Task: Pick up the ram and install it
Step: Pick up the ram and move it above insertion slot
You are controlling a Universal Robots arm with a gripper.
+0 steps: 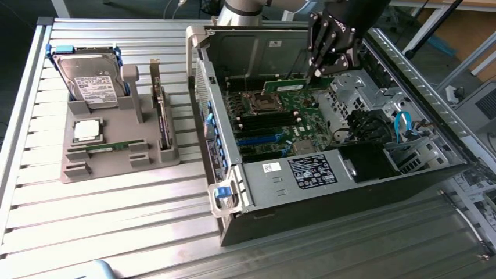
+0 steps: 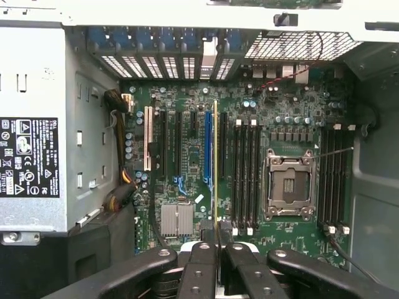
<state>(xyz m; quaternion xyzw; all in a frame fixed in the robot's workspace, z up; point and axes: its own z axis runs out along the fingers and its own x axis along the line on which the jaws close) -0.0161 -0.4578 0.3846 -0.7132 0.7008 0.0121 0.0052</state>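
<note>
slatted metal table (image 1: 116,221) | open PC case (image 1: 248,52) centre-right in the exterior view | motherboard (image 2: 287,240) inside | gripper (image 1: 315,75) clamped on the ram (image 1: 283,86), upper middle, hanging over the board | risk: stick looks kinda off the black DIMM slots (image 2: 245,174), could jam or crack if pushed down crooked

The black gripper (image 2: 216,252) enters at the frame's edge, its jaws pinched on the ram (image 2: 216,162), a thin green circuit-board stick seen edge-on as a narrow line through the middle of the frame. Behind it lies a green motherboard (image 2: 293,243). The stick's line runs between a long blue slot (image 2: 207,149) and a long black slot (image 2: 223,143). Beyond that come a bank of black memory slots (image 2: 246,174) and a square metal processor socket (image 2: 290,184). A grey metal power-supply box (image 2: 37,81) with a black label (image 2: 28,157) sits beside the board.
</note>
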